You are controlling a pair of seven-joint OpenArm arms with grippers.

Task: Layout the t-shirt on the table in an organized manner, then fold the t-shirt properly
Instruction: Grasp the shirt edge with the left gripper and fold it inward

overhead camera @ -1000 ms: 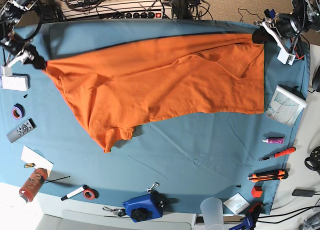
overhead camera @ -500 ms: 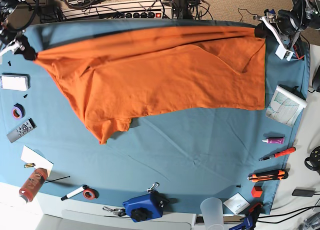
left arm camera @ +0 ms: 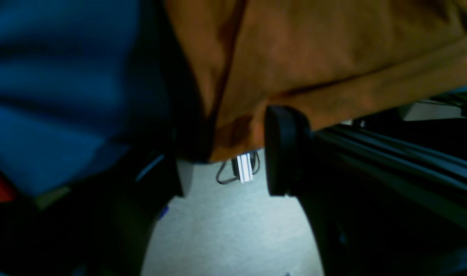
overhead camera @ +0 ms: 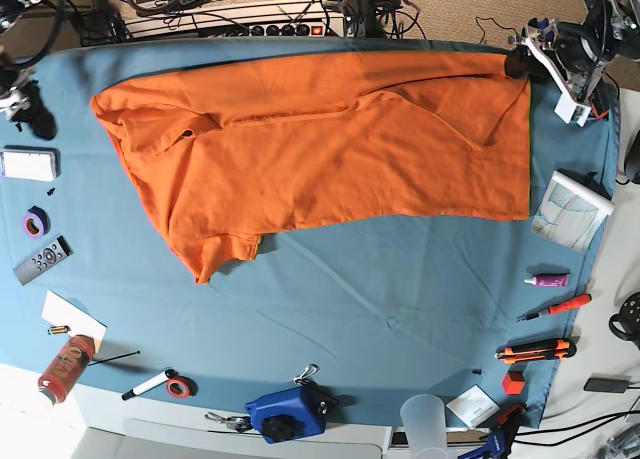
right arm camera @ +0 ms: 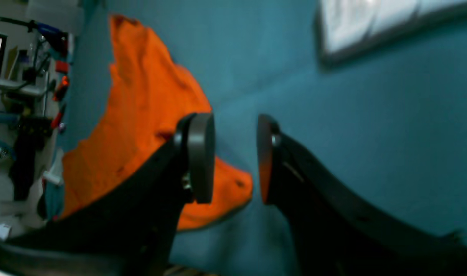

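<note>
orange cloth sits between the pads of the left end effector (left arm camera: 233,153), which is opening around the t-shirt (overhead camera: 330,149) at its far corner by the table (overhead camera: 400,299) edge. right end effector (right arm camera: 235,159) is spread apart with nothing between its pads, hovering over teal cloth just beside the shirt's other end. the shirt lies spread across the far half of the table, one sleeve drooping toward the middle. near the front edge a clear plastic cup (overhead camera: 424,424) stands, can't tell if anything's in it.

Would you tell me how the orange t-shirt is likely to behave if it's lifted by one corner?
The t-shirt probably goes limp and sags, since it lies creased and bunched. It looks light, and dragging it over the table would likely wrinkle it.
</note>
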